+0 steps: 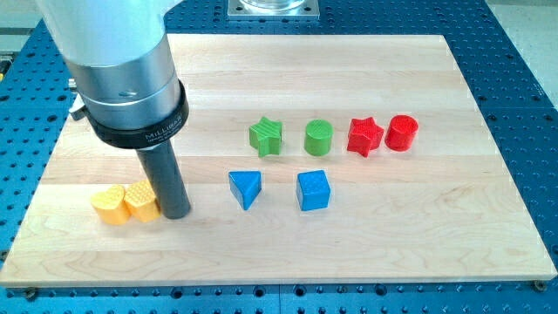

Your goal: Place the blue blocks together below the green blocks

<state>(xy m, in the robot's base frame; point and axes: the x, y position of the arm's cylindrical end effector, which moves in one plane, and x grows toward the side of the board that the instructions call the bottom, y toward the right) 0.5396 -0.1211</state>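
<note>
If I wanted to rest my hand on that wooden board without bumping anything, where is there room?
The widest bare patch is at the view's right, past the red cylinder and blue cube. The strip along the view's bottom edge, below the blue triangular block, is free too. It is crowded at the view's left, where my tip touches the yellow blocks.

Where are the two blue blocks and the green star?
blue triangle block point(245, 187), camera view, on its top face.
blue cube point(313, 190), camera view, on its front face.
green star block point(266, 136), camera view, on its top.
</note>
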